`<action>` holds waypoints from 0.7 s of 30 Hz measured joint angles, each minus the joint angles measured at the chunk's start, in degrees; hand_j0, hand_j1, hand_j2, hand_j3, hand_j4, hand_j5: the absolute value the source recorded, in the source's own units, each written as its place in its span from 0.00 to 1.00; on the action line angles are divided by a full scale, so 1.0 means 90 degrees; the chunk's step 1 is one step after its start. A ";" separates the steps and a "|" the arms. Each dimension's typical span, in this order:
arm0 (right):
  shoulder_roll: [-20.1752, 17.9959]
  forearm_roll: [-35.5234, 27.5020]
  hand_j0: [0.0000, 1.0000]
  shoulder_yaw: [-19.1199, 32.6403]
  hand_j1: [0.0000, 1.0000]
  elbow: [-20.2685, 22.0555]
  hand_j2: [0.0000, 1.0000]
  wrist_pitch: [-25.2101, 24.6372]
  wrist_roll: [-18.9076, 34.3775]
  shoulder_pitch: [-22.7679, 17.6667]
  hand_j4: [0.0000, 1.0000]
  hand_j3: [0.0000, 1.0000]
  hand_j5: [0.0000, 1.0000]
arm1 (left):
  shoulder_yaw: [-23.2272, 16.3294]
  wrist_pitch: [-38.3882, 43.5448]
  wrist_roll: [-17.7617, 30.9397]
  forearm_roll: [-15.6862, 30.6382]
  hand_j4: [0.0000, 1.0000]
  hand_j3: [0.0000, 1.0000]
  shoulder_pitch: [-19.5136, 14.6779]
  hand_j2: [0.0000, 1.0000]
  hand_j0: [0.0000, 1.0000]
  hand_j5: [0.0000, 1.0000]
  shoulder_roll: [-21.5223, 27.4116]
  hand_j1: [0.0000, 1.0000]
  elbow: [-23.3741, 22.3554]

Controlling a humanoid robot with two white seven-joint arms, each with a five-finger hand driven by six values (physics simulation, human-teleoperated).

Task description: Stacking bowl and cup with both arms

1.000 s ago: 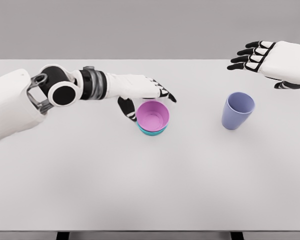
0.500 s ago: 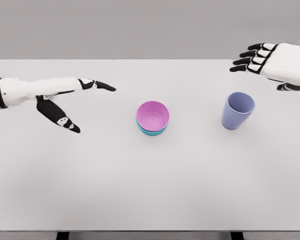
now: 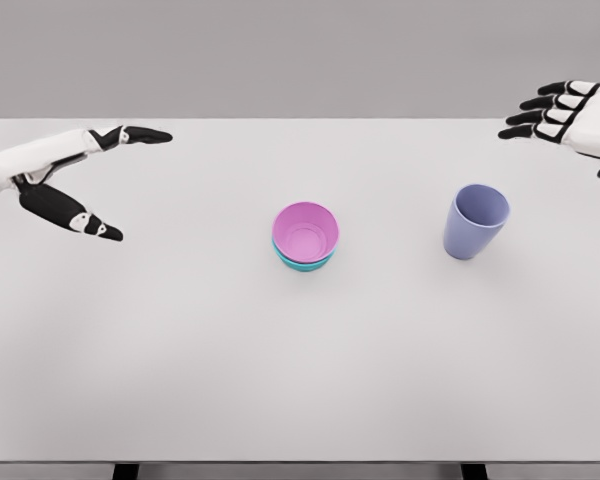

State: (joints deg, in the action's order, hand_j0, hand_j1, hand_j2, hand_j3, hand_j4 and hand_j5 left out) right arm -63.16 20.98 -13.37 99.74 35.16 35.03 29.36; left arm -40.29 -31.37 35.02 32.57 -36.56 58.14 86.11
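Note:
A pink bowl (image 3: 306, 231) sits nested in a teal bowl (image 3: 304, 264) at the middle of the white table (image 3: 300, 370). To its right stands a lavender cup (image 3: 475, 221), upright and alone. My left hand (image 3: 105, 180) hovers open over the table's far left, well away from the bowls, holding nothing. Near the upper right edge of the picture my right hand (image 3: 555, 110) is open too, up and to the right of the cup and partly cut off by the frame.
The table's far edge (image 3: 300, 121) meets a plain grey background. Dark table legs (image 3: 126, 470) show below the front edge.
My left hand has drawn back leftward from beside the stacked bowls to the table's left edge. The right hand has moved right and slightly up, away from the cup.

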 measured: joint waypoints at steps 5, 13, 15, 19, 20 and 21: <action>0.0203 -0.0131 1.00 -0.0355 1.00 -0.0067 1.00 -0.0005 -0.0001 0.0244 1.00 1.00 1.00 | 0.0088 0.0013 0.0000 -0.0002 1.00 1.00 0.0049 1.00 1.00 1.00 -0.0188 1.00 -0.0015; 0.0583 0.0030 1.00 -0.1807 1.00 -0.1555 1.00 -0.0005 -0.0002 0.1445 1.00 1.00 1.00 | 0.0114 -0.0004 0.0000 -0.0007 1.00 1.00 0.0069 1.00 1.00 1.00 -0.0232 1.00 -0.0039; 0.0740 0.0071 1.00 -0.2146 1.00 -0.1841 1.00 -0.0003 -0.0001 0.1562 1.00 1.00 1.00 | 0.0118 -0.0003 0.0000 -0.0007 1.00 1.00 0.0078 1.00 1.00 1.00 -0.0232 1.00 -0.0044; 0.1045 0.0176 1.00 -0.2749 1.00 -0.2237 1.00 -0.0002 -0.0001 0.1894 1.00 1.00 1.00 | 0.0118 -0.0004 0.0000 -0.0007 1.00 1.00 0.0078 1.00 1.00 1.00 -0.0235 1.00 -0.0047; 0.1102 0.0189 1.00 -0.2840 1.00 -0.2283 1.00 -0.0001 -0.0001 0.1894 1.00 1.00 1.00 | 0.0117 -0.0004 0.0000 -0.0007 1.00 1.00 0.0078 1.00 1.00 1.00 -0.0236 1.00 -0.0048; 0.1154 0.0197 1.00 -0.2916 1.00 -0.2317 1.00 -0.0001 -0.0001 0.1904 1.00 1.00 1.00 | 0.0117 -0.0007 0.0000 -0.0007 1.00 1.00 0.0078 1.00 1.00 1.00 -0.0236 1.00 -0.0048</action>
State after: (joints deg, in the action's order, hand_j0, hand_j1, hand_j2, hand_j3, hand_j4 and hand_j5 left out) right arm -52.77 22.75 -39.61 78.89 35.15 35.02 46.49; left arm -39.24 -31.43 35.02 32.50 -35.86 56.02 85.68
